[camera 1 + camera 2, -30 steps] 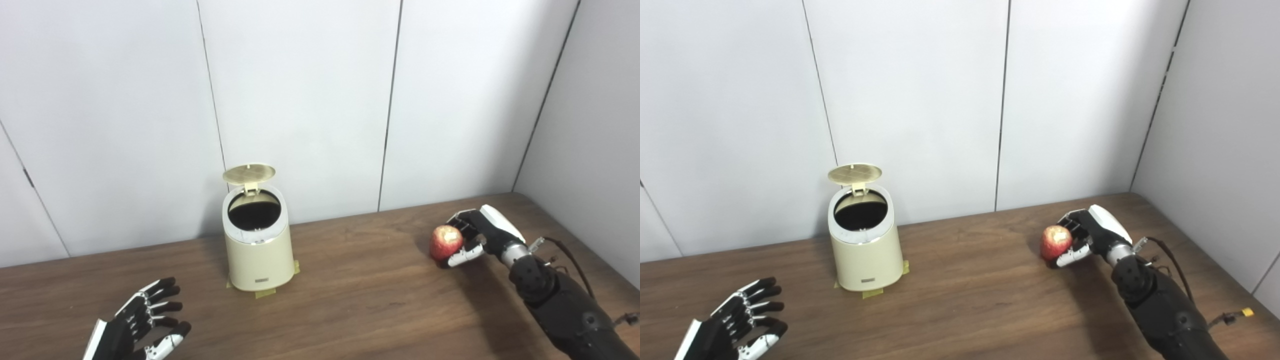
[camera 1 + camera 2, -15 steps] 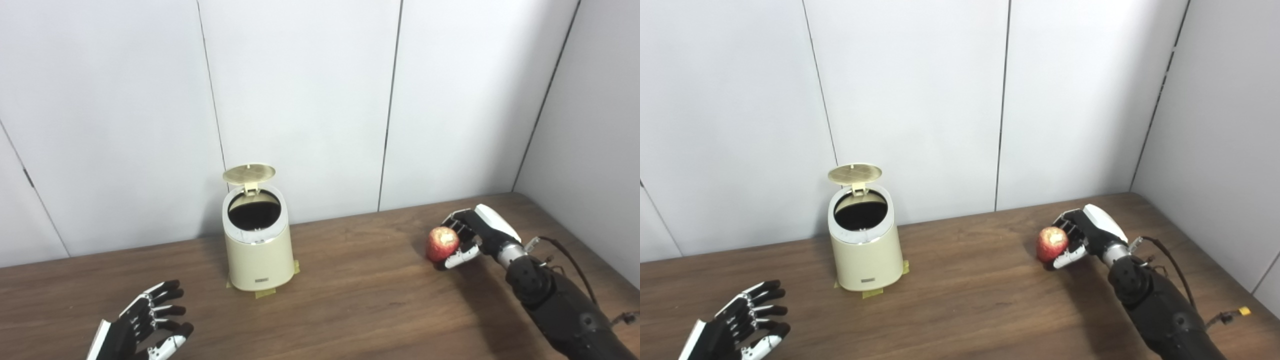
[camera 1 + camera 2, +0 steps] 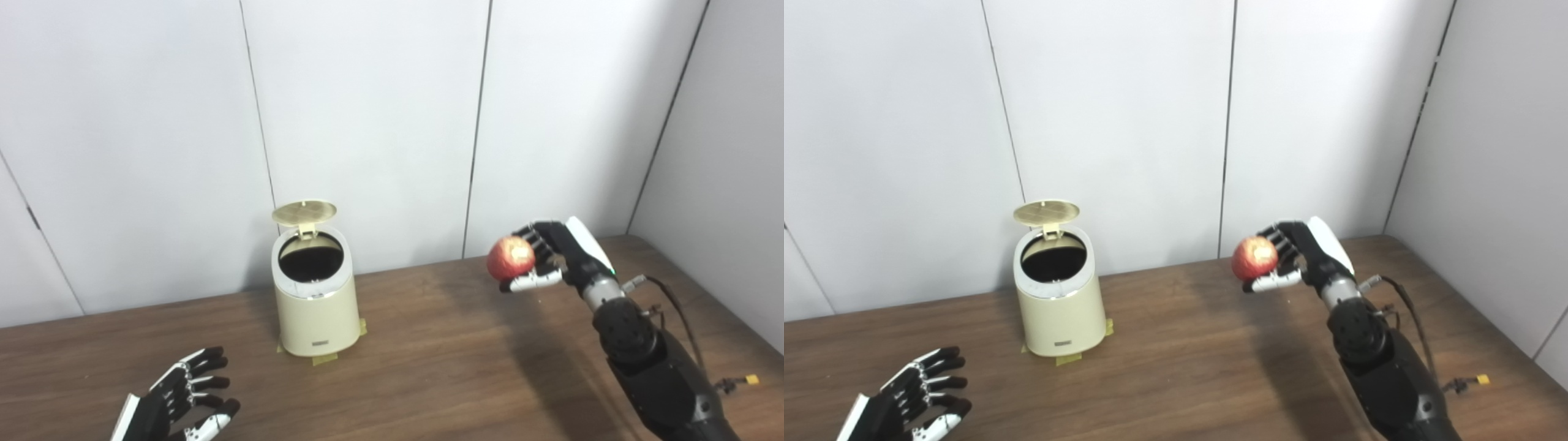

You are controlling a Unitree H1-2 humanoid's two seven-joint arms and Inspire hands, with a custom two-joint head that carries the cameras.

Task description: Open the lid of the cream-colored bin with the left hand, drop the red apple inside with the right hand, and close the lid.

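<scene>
I have the red apple (image 3: 510,258) wrapped in my right hand (image 3: 554,257), fingers curled over its far side and the thumb (image 3: 530,282) pressed underneath, so the fruit faces left toward the bin. Apple and hand are up off the wooden table (image 3: 429,367), casting a soft shadow on the boards below, and they sit at about the level of the bin's rim, well apart from it to the right.

The cream-colored bin (image 3: 315,306) stands toward the back of the table, close to the white panel wall (image 3: 367,122). Its round lid (image 3: 304,211) is tipped up on the rear hinge, nearly level with the underside showing, and the dark mouth (image 3: 310,261) is fully exposed. Strips of yellowish tape (image 3: 323,359) show at its base (they look stuck to the wood).

Between apple and bin I see only bare tabletop and the wall behind. The table's right edge runs along the grey side wall (image 3: 723,153), just behind my right forearm, where a thin cable with a yellow connector (image 3: 750,380) trails.

My left hand (image 3: 180,404) is low at the near left, fingers spread and holding nothing, well clear of the bin and in front of it.
</scene>
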